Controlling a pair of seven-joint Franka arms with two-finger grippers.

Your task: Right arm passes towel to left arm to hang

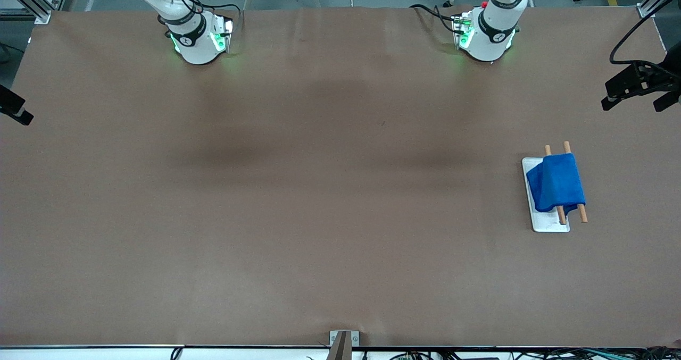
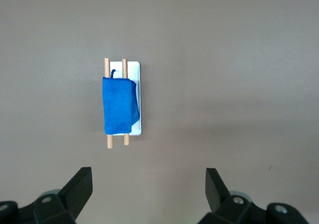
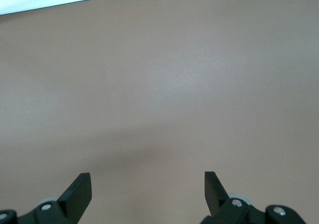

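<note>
The right gripper (image 3: pixel 148 194) is being held high over bare brown table (image 1: pixel 319 190), fingers apart, empty. The left gripper (image 2: pixel 149 191), likewise spread, is being held above the towel (image 1: pixel 556 182), draped over the white rack (image 1: pixel 548 223) at the left arm's end.

towel (image 1: pixel 556 182) on rack (image 1: pixel 548 223), twd left arm's table end

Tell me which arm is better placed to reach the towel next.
Left. The blue towel hangs over the wooden rack at the left arm's end of the table, and the open left claw looks down on it. The open right claw sees only bare table.
</note>
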